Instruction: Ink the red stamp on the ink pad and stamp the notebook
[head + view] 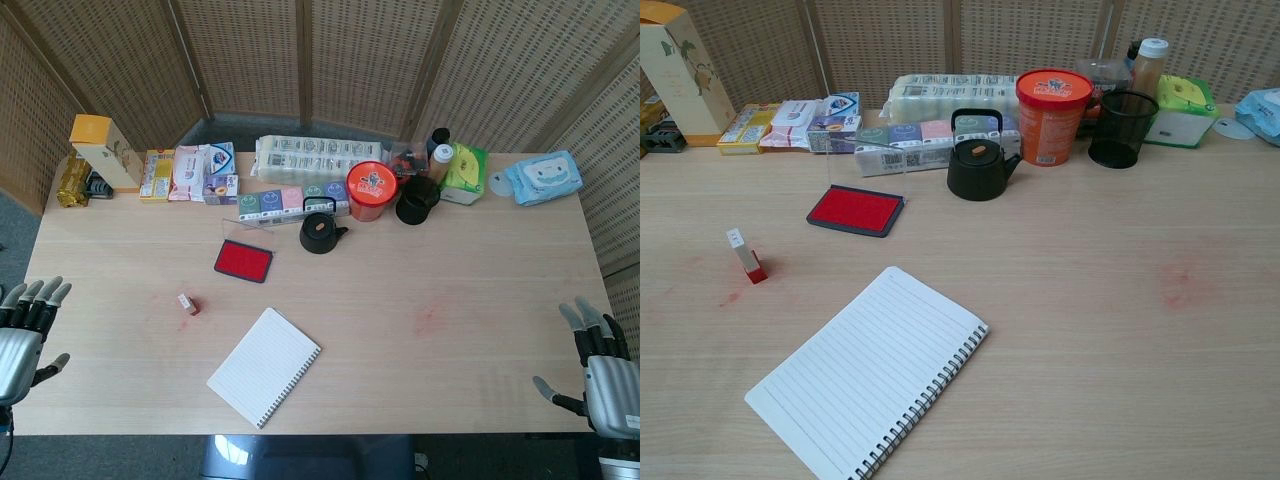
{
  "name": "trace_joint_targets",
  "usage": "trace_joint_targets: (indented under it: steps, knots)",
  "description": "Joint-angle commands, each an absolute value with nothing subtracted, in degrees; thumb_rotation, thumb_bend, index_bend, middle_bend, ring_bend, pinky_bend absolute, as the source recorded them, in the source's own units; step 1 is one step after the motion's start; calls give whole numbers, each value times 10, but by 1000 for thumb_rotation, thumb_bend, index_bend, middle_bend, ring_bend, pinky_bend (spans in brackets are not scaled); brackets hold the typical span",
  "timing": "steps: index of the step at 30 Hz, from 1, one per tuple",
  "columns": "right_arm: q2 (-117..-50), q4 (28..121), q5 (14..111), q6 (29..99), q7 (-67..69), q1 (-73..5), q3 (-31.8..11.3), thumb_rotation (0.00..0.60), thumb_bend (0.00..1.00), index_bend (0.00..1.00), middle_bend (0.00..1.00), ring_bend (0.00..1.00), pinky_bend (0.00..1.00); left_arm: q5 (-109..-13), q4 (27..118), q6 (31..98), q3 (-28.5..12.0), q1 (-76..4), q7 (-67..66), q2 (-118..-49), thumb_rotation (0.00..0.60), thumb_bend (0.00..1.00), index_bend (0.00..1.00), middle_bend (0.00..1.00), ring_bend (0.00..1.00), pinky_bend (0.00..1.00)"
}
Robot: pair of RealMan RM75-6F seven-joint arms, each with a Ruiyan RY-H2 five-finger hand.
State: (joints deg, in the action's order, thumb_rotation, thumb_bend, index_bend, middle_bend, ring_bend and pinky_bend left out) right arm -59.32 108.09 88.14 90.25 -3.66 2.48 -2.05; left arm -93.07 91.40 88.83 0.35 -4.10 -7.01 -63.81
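Pale wood makes up the desk (450, 260) we work at, and nothing on it has been taken up yet, so we judge the task to be at its very start: the first reach for the stamp is the step in hand. Our left hand (25, 330) hangs off the near left corner of the desk with its fingers spread and nothing in them; our right hand (600, 365) sits off the near right corner, likewise spread and holding nothing. The chest view shows neither hand.

The small red-based stamp with a pale upright handle (746, 255) stands on its red end in the left half of the desk, well apart from both hands and nearer the left one. The rectangular red ink pad in a dark tray (856, 210) lies open behind and to the right of the stamp, towards the desk's middle, with its clear lid standing up at its far edge. The white lined spiral-bound notebook (865, 375) lies open and skewed near the front edge, its wire spine on the right side.

Next, we reckon, the left hand should cross to the stamp and pinch its handle from above without tipping it, since it is narrow and stands free; then over to the pad, then down on the page
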Motion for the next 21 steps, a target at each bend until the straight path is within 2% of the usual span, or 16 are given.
trace_joint_targets:
  steps: [1, 10, 12, 13, 14, 15, 16, 18, 19, 21]
  knots:
    - [-593, 1081, 882, 902, -37, 25, -20, 600, 26, 0, 0, 0, 0, -930, 914, 888, 3, -41, -70, -638, 600, 0, 0, 0, 0, 37]
    - [-593, 1081, 879, 901, -37, 25, -20, 600, 26, 0, 0, 0, 0, -937, 908, 888, 4, -43, -65, -641, 600, 0, 0, 1, 0, 37]
    - [-593, 1081, 878, 901, -36, 25, -21, 600, 26, 0, 0, 0, 0, -939, 906, 889, 2, -45, -62, -643, 600, 0, 0, 111, 61, 41]
    - [-592, 1081, 876, 901, -35, 25, -22, 600, 26, 0, 0, 0, 0, -940, 905, 890, 1, -46, -59, -645, 600, 0, 0, 299, 199, 87]
    - [-592, 1081, 875, 900, -34, 24, -22, 600, 26, 0, 0, 0, 0, -941, 904, 891, 0, -47, -57, -645, 600, 0, 0, 554, 425, 209]
    - [-592, 1082, 874, 900, -34, 24, -23, 600, 26, 0, 0, 0, 0, -941, 904, 890, -2, -50, -53, -647, 600, 0, 0, 721, 603, 331]
    - [-592, 1081, 872, 899, -33, 23, -24, 600, 26, 0, 0, 0, 0, -942, 902, 888, -4, -53, -49, -648, 600, 0, 0, 895, 819, 557]
    - [-591, 1081, 870, 896, -31, 22, -25, 600, 26, 0, 0, 0, 0, -948, 890, 881, -12, -67, -44, -657, 600, 0, 2, 998, 992, 875]
    - [-591, 1081, 870, 895, -31, 21, -25, 600, 26, 0, 0, 0, 0, -952, 886, 878, -13, -72, -46, -660, 600, 0, 22, 1000, 1000, 969]
    - [-592, 1081, 869, 893, -31, 20, -25, 600, 26, 0, 0, 0, 0, -962, 880, 870, -15, -84, -52, -664, 600, 0, 88, 1000, 1000, 1000]
